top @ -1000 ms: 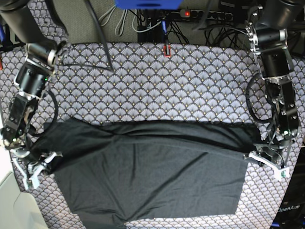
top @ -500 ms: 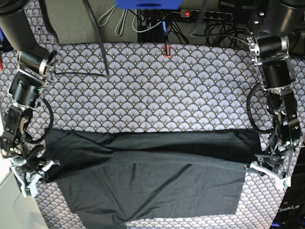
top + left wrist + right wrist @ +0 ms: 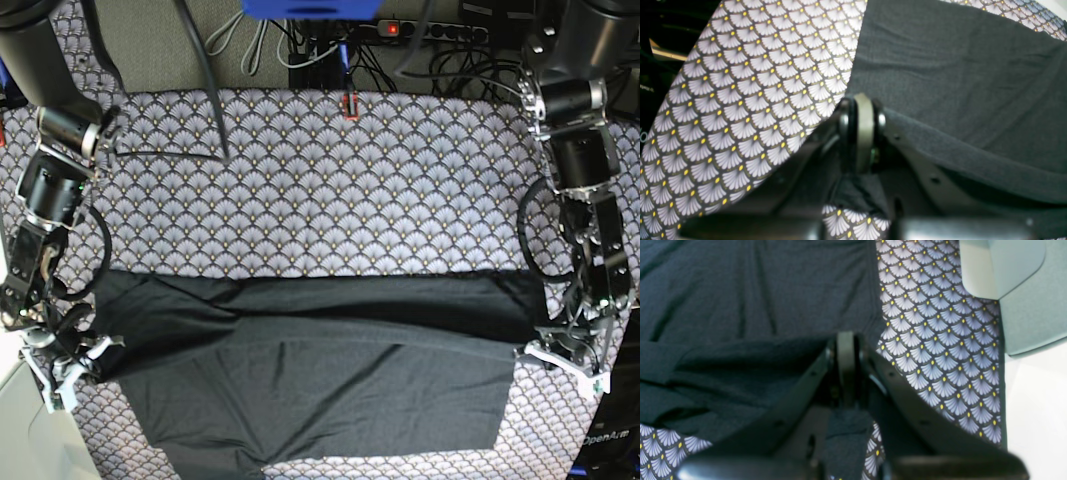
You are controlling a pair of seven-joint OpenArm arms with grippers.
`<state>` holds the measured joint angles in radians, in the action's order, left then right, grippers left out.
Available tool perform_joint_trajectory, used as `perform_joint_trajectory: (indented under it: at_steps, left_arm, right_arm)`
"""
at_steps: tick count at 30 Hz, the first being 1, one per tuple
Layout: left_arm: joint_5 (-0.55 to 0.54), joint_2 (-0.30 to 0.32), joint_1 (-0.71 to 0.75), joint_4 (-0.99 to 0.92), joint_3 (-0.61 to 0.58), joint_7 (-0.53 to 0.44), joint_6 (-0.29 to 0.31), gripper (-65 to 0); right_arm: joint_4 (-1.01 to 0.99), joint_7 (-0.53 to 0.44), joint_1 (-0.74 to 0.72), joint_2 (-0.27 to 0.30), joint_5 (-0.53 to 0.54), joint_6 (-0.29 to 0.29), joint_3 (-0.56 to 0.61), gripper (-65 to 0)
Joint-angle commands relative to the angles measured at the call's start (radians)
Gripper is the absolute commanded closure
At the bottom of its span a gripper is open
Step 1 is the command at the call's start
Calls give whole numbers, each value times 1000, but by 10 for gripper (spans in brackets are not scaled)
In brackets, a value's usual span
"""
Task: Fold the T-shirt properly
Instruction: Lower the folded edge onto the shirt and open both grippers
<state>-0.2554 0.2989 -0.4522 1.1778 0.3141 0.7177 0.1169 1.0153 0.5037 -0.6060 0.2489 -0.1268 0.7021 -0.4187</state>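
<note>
Reads "OpenArm" in pale letters on the dark panel (image 3: 608,440) at the base view's lower right corner, just past the patterned cloth's edge. Shows only cut-off pale letter fragments on the dark surface (image 3: 644,110) at the left wrist view's far left, too partial to read. Offers nothing else legible in any view.

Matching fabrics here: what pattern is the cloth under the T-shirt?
Grey fan-scale pattern with yellow dots on the cloth, clearest in the left wrist view.
</note>
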Motion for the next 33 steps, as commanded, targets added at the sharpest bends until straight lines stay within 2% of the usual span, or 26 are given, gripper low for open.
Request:
perform_joint_trajectory:
  at_steps: [1,4,9,11,17,21,27,33]
  left_arm:
    - [-5,13,-33,12,4,-25,2,-6]
    - [-5,15,-35,11,4,-25,2,-45]
    - [-5,19,-32,11,4,-25,2,-238]
    - [-5,23,-32,11,4,-25,2,-277]
    - [-9,24,7,24,10,-25,2,-284]
    - [-14,16,63,18,12,-28,2,-284]
    - [-6,-14,171,9,4,-155,2,-289]
    - [-14,-28,181,-92,12,-192,-4,-289]
  right_arm:
    - [15,-27,-36,14,16,-4,1,-17]
    - [15,-27,-36,16,16,-4,28,-87]
    - [15,-23,-33,16,17,-4,74,-263]
    - [17,-23,-33,16,17,-4,74,-302]
    - [18,-21,-22,22,16,-4,70,-311]
    - [23,-21,25,56,20,-4,68,-311]
    - [23,-26,110,76,22,-4,67,-311]
    - [23,-26,142,69,22,-4,67,-311]
